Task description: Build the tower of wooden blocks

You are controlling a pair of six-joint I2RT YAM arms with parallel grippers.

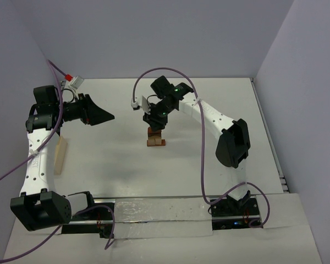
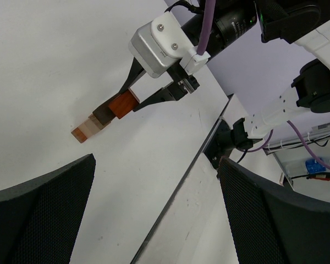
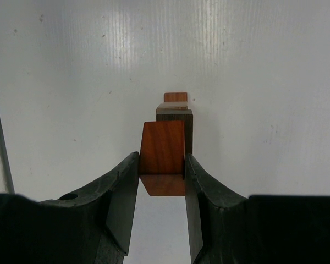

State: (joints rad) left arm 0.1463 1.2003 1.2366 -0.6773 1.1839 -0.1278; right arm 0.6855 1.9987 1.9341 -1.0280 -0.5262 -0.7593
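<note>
The wood block tower (image 1: 154,141) stands mid-table. In the left wrist view it shows as a stack: a reddish-brown base block (image 2: 78,133), a tan block (image 2: 91,125) and a dark brown block (image 2: 103,115). My right gripper (image 1: 155,126) is directly above the tower, shut on a reddish-brown block (image 3: 162,148) that rests against the top of the dark brown block (image 3: 188,124). The held block also shows in the left wrist view (image 2: 122,104). My left gripper (image 1: 102,115) is open and empty, hovering well left of the tower; its fingers (image 2: 49,203) stand wide apart.
A pale, long wooden tray (image 1: 60,155) lies at the left, beside the left arm. White walls close in the table at the back and the right. A taped strip (image 1: 159,217) runs along the near edge between the arm bases.
</note>
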